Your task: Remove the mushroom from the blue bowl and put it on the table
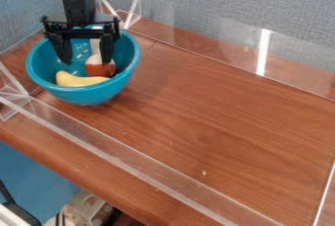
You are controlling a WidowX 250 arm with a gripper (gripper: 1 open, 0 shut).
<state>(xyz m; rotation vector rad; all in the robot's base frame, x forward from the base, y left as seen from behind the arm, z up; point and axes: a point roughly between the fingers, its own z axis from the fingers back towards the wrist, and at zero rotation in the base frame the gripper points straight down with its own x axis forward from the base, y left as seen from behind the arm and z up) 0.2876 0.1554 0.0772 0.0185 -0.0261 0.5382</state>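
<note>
The blue bowl (pixel 53 86) sits at the far left of the table (pixel 222 103). Inside it lies the mushroom (pixel 100 68), its reddish-brown cap and a bit of cream stem showing beside a yellow banana-shaped piece (pixel 73 77). My gripper (pixel 85 56) hangs pointing straight down into the bowl, open, with one finger on each side of the mushroom. Whether the fingertips touch the mushroom cannot be told from this view.
Clear acrylic walls (pixel 262 49) border the tabletop on all sides, with a low one along the front edge (pixel 144 171). A grey-blue wall stands behind. Bare wood stretches right of the bowl.
</note>
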